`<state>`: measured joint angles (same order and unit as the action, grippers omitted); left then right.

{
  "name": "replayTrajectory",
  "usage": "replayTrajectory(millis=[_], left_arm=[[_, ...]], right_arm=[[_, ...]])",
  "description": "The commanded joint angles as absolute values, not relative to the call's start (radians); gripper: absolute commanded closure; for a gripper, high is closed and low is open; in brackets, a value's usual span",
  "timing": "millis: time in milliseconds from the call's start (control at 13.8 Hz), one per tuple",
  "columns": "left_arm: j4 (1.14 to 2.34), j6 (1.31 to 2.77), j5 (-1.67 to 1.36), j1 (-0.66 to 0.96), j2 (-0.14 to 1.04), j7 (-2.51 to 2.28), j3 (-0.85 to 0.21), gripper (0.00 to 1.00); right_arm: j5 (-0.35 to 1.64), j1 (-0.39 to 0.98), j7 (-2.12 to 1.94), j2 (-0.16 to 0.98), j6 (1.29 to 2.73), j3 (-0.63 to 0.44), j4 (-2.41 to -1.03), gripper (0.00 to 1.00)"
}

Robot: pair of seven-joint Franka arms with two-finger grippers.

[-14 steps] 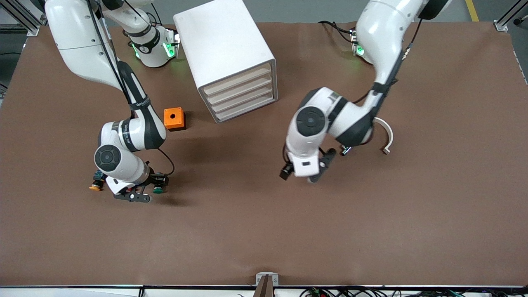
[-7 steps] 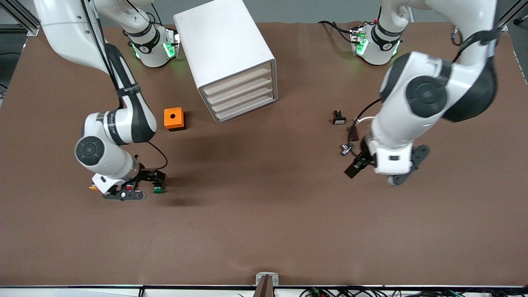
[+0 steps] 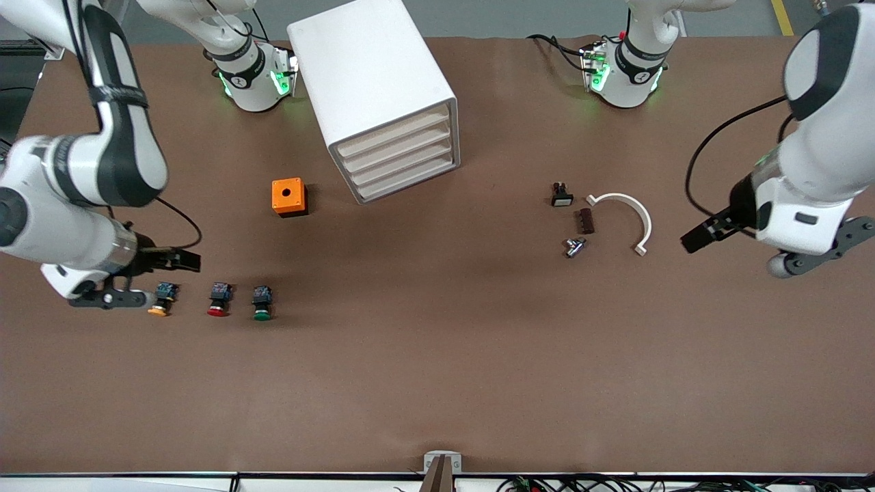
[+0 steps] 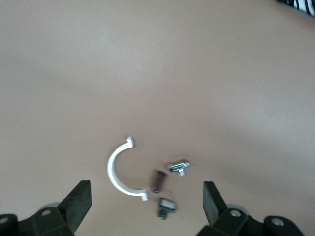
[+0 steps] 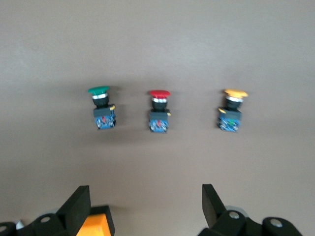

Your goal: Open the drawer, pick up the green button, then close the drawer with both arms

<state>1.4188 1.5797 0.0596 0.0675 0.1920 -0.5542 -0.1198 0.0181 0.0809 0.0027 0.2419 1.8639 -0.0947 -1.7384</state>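
While the three buttons lie in a row at the lower left of the front view, the button (image 3: 261,303) with the green cap lies closest to the middle, beside the red-capped button (image 3: 219,300) and the yellow-capped button (image 3: 161,300). The right gripper (image 5: 142,206) is spread wide and empty at the left edge. At the right edge, the left gripper (image 4: 145,201) is also wide and empty. Higher up stands the cabinet (image 3: 372,82), its drawers (image 3: 403,161) shut.

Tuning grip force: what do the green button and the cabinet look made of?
Green button: likely plastic, smooth green cap on a dark moulded body; a pale ring under the cap may be metal. Cabinet: probably plastic, smooth matte white shell with rounded corners, cream drawer fronts.
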Motion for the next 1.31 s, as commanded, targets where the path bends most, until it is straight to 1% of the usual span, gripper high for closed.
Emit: replayTrajectory(millis=[0,218,435,580,798,943,1233], left_arm=[[1.576,1.582,0.066,0.028,0.036,-0.369,-0.124,0.00],[1.681,1.578,0.060,0.021,-0.079,-0.180,-0.092,0.00],[1.764,1.577,0.031,0.025,-0.158,-0.160,-0.092,0.00],[1.773,1.577,0.020,0.034,-0.175,-0.146,-0.094,0.00],[1.772,1.577,0.018,0.032,-0.176,-0.144,-0.095,0.00],[1.769,1.578,0.003,0.028,-0.186,-0.144,-0.095,0.00],[1.770,1.595,-0.020,0.026,-0.192,-0.147,-0.094,0.00]], right_arm=[[0.020,0.043,-0.005,0.140,1.790,-0.078,-1.759,0.00],[0.021,0.023,-0.006,0.066,1.689,-0.078,-1.735,0.00],[0.018,0.023,-0.008,0.063,1.590,-0.080,-1.634,0.00],[0.014,0.026,-0.008,0.067,1.580,-0.078,-1.600,0.00],[0.011,0.031,0.003,0.069,1.586,-0.075,-1.591,0.00],[0.009,0.026,-0.006,0.104,1.582,-0.077,-1.534,0.00],[0.012,0.028,0.006,0.106,1.569,-0.075,-1.519,0.00]])
